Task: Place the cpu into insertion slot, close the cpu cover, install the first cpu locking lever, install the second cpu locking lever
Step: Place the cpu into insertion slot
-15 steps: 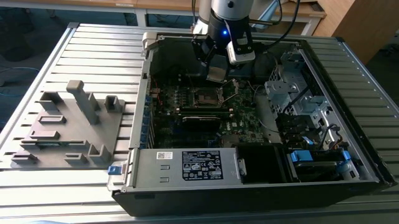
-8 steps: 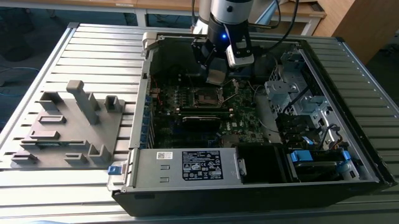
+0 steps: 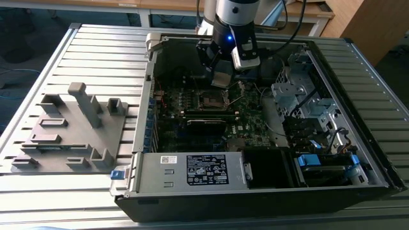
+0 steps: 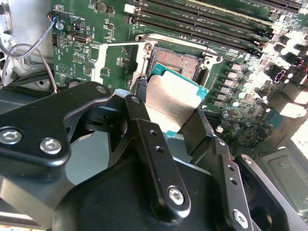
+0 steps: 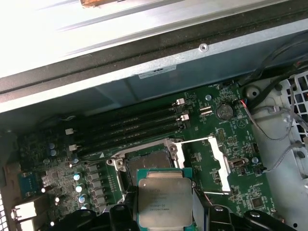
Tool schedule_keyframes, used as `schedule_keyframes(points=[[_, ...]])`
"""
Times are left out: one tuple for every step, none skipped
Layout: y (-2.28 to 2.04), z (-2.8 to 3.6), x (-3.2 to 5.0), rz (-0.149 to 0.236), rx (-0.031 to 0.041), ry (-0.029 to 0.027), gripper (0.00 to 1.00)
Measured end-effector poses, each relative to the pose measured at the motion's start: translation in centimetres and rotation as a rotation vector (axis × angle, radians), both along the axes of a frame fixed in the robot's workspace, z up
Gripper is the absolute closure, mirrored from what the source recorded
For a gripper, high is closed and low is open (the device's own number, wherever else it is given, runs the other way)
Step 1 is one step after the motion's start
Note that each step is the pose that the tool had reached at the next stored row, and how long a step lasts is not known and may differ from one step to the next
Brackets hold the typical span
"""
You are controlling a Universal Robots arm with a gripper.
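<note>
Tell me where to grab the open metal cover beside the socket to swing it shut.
Take the cover by its free edge, the bar farthest from the socket, coming from above on that far side. It lies swung open, seemingly hinged at the socket's side, and its big window leaves only thin bars to grip. The gripper is shut on the chip.

Grey plastic fixture block (image 3: pixel 70 139) on ribbed metal table (image 3: pixel 102 52), beside open black computer case (image 3: pixel 255 206); green motherboard (image 5: pixel 250 202) inside.
</note>
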State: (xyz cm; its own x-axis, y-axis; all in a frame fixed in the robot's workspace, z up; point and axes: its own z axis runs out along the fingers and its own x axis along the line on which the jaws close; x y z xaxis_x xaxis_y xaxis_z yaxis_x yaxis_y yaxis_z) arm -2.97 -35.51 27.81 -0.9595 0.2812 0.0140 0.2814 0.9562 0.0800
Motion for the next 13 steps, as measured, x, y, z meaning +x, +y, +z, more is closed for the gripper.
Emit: schedule_keyframes(points=[[0.00, -0.05, 0.00, -0.016, 0.0000, 0.0001, 0.46], [0.00, -0.10, -0.01, -0.034, -0.0002, 0.0002, 0.46], [0.00, -0.15, 0.00, -0.052, -0.0002, 0.0002, 0.46], [0.00, -0.21, 0.00, -0.070, -0.0002, 0.0002, 0.46], [0.00, -0.27, 0.00, -0.088, -0.0003, 0.0002, 0.46], [0.00, -0.33, 0.00, -0.106, -0.0003, 0.0002, 0.46], [0.00, -0.39, 0.00, -0.125, -0.0002, 0.0002, 0.46], [0.00, -0.45, 0.00, -0.143, -0.0002, 0.0002, 0.46], [0.00, -0.51, 0.00, -0.161, -0.0002, 0.0003, 0.46], [0.00, -0.57, 0.00, -0.180, -0.0002, 0.0002, 0.46], [0.00, -0.62, 0.00, -0.198, -0.0002, 0.0003, 0.46], [0.00, -0.68, 0.00, -0.216, -0.0002, 0.0003, 0.46], [0.00, -0.74, 0.00, -0.234, -0.0002, 0.0002, 0.46]])
